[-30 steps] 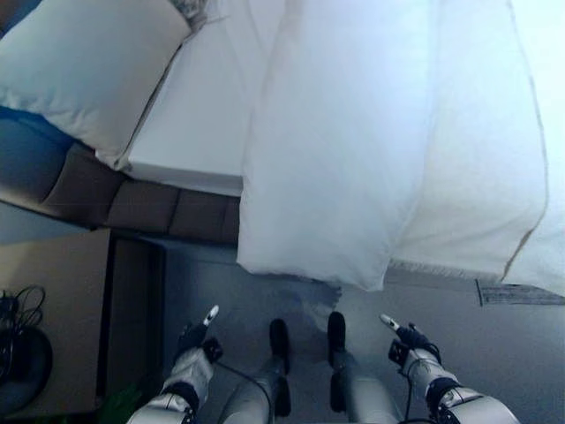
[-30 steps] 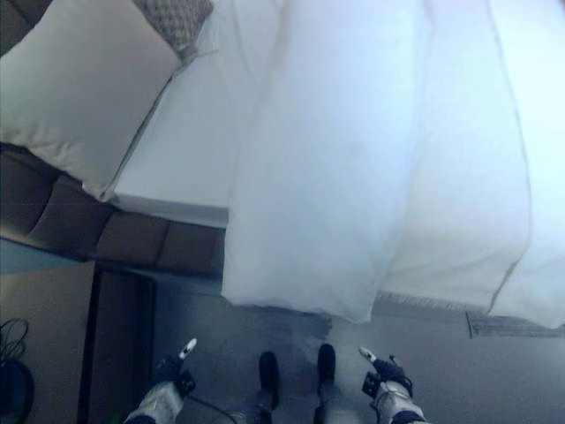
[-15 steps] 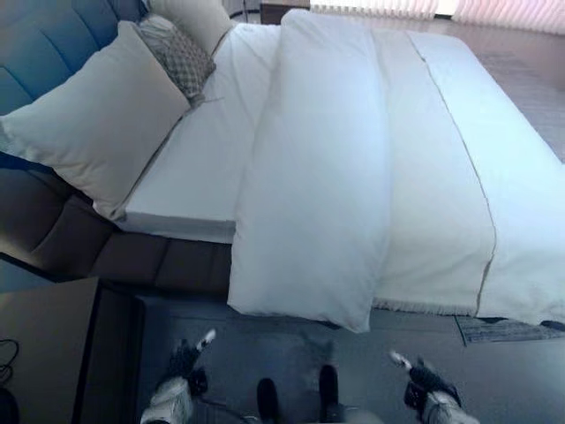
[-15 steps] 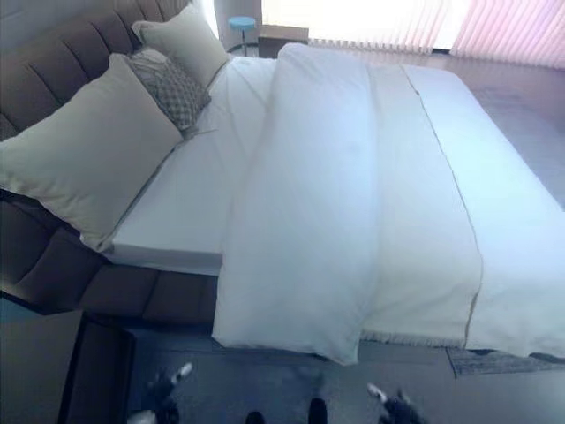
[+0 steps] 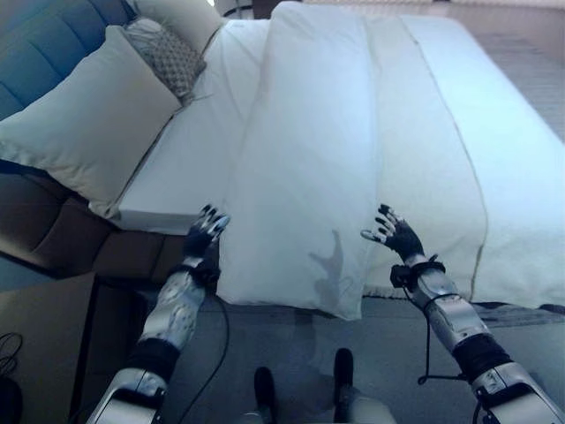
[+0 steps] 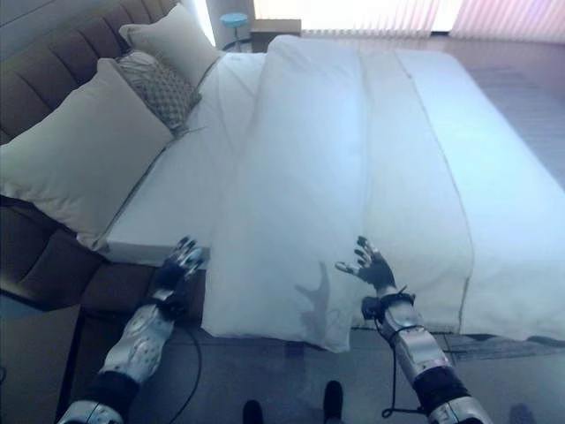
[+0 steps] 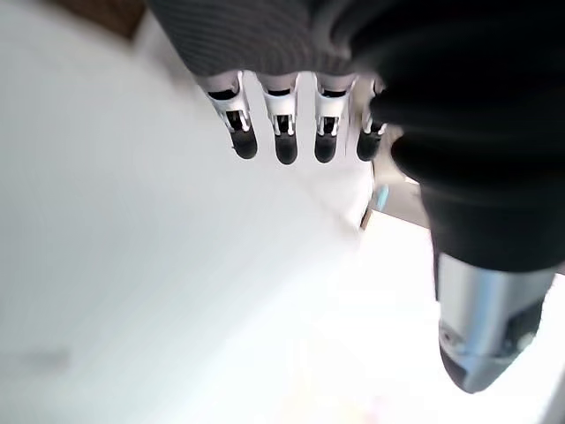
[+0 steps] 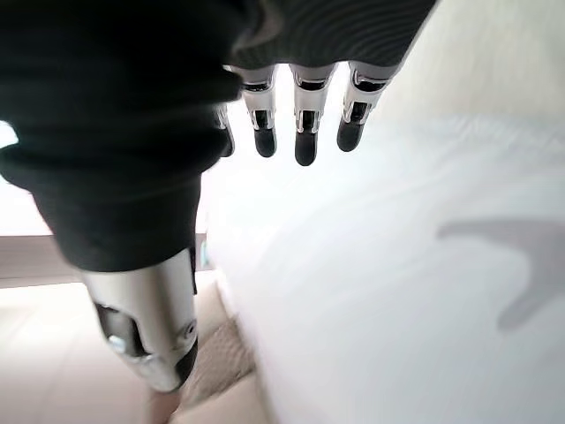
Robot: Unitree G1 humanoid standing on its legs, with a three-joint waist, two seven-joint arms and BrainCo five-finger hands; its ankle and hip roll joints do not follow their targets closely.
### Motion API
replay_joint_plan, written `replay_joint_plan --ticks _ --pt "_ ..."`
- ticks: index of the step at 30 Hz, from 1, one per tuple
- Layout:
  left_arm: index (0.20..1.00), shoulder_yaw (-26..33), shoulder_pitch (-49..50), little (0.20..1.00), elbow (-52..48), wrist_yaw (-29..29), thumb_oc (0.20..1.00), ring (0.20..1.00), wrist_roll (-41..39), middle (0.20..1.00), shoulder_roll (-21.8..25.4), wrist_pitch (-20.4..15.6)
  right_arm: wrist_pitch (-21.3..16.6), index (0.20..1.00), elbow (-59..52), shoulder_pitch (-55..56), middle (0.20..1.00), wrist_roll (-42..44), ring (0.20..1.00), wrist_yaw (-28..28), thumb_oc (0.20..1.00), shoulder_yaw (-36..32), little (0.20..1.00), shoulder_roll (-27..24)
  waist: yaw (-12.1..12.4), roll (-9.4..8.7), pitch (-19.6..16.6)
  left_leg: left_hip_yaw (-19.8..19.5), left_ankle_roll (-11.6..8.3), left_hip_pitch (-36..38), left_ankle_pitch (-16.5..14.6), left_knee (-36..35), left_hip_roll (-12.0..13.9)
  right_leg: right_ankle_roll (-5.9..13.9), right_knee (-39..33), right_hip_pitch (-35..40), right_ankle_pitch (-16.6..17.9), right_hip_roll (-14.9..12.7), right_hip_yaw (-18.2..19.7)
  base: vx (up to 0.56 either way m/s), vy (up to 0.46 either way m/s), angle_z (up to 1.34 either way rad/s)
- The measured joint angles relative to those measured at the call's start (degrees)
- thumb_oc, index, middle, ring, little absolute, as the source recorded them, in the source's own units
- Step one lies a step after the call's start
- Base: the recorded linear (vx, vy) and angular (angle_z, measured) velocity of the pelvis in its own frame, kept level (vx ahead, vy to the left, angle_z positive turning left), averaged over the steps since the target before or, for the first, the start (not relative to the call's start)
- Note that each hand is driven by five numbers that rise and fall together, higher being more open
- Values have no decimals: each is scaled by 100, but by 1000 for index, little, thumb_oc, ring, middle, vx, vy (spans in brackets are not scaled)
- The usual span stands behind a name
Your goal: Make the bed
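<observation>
A wide bed (image 6: 221, 132) fills the room, its white duvet (image 5: 309, 177) folded back into a thick band lying across the mattress, the near end drooping over the side just between the robot's arms. Bare sheet (image 5: 190, 159) shows between that fold and the headboard (image 6: 53, 71), where a large pale pillow (image 5: 84, 124), a patterned cushion (image 5: 163, 57) and another pillow (image 6: 177, 40) lean. The left hand (image 5: 205, 230) hovers by the mattress corner, fingers spread and holding nothing; the right hand (image 5: 395, 233) hangs over the duvet's edge, fingers likewise apart.
</observation>
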Motion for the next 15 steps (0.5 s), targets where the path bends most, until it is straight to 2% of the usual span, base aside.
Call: replay_joint_plan --ticks 1,2,3,4,6,7,9,11,12,15 --pt "1000 -238 -419 1000 102 -21 1000 1000 -297 1000 36 2 -13 1000 126 -485 1000 387 1000 -29 1000 213 1000 -24 -20 51 134 -139 -145 -416 -127 635 44 -231 60 -111 -33 50 -65 -22 -110 17" --pt "1000 -450 -863 1000 200 -45 1000 1000 -504 1000 47 2 -16 1000 243 -982 1000 650 1000 -16 1000 375 1000 -75 38 59 313 -251 -190 -649 -161 996 55 -386 141 -196 -16 63 -73 63 -86 9" --pt "1000 -525 -1063 1000 203 -47 1000 1000 -648 1000 30 1 -24 1000 257 -1221 1000 807 1000 -30 1000 416 1000 -90 54 113 405 -289 -193 -712 -164 1055 77 -430 133 -203 -18 80 -67 107 -43 1" --pt "1000 -713 -1536 1000 246 -80 1000 1000 -903 1000 7 1 -85 1000 290 -1731 1000 1147 1000 -69 1000 489 1000 -146 35 264 521 -400 -210 -827 -165 992 80 -461 78 -240 2 146 -123 114 -26 5" --pt "1000 -798 -2175 1000 379 -87 1000 1000 -1142 1000 2 -16 -248 1000 485 -2331 1000 1645 1000 -122 1000 556 1000 -107 -23 388 615 -384 -213 -882 -170 768 75 -529 36 -329 0 257 -153 96 6 9" --pt "1000 -809 -2537 1000 528 -80 1000 1000 -1239 1000 10 -21 -278 1000 677 -2667 1000 1869 1000 -164 1000 599 1000 -138 6 353 703 -402 -224 -950 -150 713 76 -543 33 -403 12 283 -151 68 55 1" --pt "1000 -784 -2862 1000 559 -34 1000 1000 -1492 1000 125 -44 -354 1000 658 -3044 1000 2210 1000 -209 1000 716 1000 -51 10 287 786 -377 -81 -978 -49 459 39 -571 92 -673 76 306 -43 34 106 -23" --pt "1000 -806 -3022 1000 582 18 1000 1000 -1597 1000 115 -51 -421 1000 664 -3243 1000 2436 1000 -219 1000 829 1000 59 -28 260 823 -345 -44 -1086 -16 345 -6 -545 85 -872 116 279 16 75 119 -27" --pt "1000 -813 -3182 1000 677 22 1000 1000 -1653 1000 64 -54 -428 1000 720 -3423 1000 2645 1000 -216 1000 986 1000 158 -3 231 857 -231 -6 -1198 15 227 -51 -495 72 -1074 154 245 144 116 110 -27" --pt "1000 -816 -3535 1000 1073 28 1000 1000 -1800 1000 -27 -32 -451 1000 814 -3704 1000 2954 1000 -235 1000 1087 1000 277 -29 205 878 -181 85 -1365 190 -81 -161 -412 -171 -1295 318 199 207 101 108 -11"
